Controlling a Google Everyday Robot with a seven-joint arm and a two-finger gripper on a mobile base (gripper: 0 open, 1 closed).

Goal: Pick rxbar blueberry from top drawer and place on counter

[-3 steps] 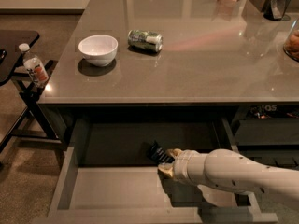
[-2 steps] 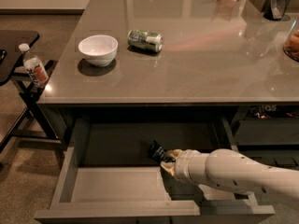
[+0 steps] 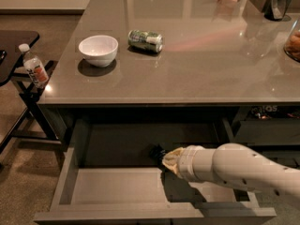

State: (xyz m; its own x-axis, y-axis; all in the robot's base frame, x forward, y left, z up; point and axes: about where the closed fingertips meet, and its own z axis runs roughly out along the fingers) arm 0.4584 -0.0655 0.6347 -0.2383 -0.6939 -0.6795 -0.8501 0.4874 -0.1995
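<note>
The top drawer (image 3: 112, 187) stands pulled open below the counter (image 3: 197, 69), and its pale-grey bottom shows on the left side. My white arm reaches in from the right. The pale gripper (image 3: 156, 152) is inside the drawer near its shadowed back, about the middle. The rxbar blueberry shows dark at the gripper's fingertips; the arm and the shadow hide part of the drawer around the gripper.
On the counter are a white bowl (image 3: 98, 49), a green-and-white can (image 3: 146, 40) lying on its side, a dark container (image 3: 277, 3) and a jar (image 3: 293, 43) at the right. A bottle (image 3: 33, 70) stands by the black side table at the left.
The arm and wrist have risen slightly inside the drawer. The gripper stays at nearly the same place near the back. Nothing on the counter has moved.
</note>
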